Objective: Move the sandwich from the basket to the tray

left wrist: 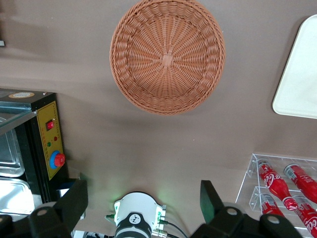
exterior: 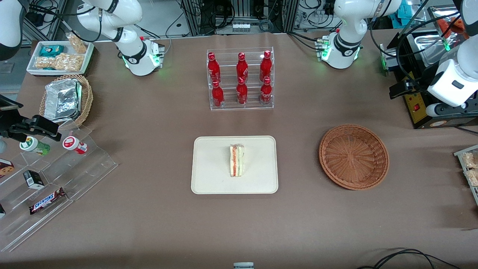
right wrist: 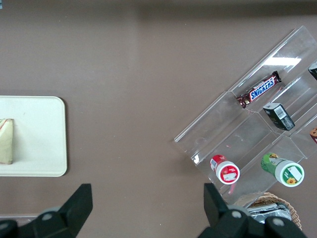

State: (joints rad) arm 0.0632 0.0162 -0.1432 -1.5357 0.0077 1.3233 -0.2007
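Note:
The sandwich (exterior: 236, 161), a wrapped white wedge with orange-red and green layers, lies in the middle of the cream tray (exterior: 209, 175). It also shows in the right wrist view (right wrist: 6, 141) on the tray (right wrist: 39, 139). The reddish-brown basket (exterior: 353, 157) is empty and stands beside the tray, toward the working arm's end. My left gripper (exterior: 401, 89) is open and empty. It is raised above the table, farther from the front camera than the basket. The left wrist view looks down past the gripper (left wrist: 143, 201) onto the empty basket (left wrist: 167, 55) and a corner of the tray (left wrist: 299, 74).
A clear rack of red bottles (exterior: 240, 79) stands farther back than the tray. A black appliance (exterior: 429, 108) sits beside the gripper. Toward the parked arm's end are a tan basket with a foil container (exterior: 66, 100), a white snack tray (exterior: 59, 56) and a clear stepped shelf (exterior: 56, 179).

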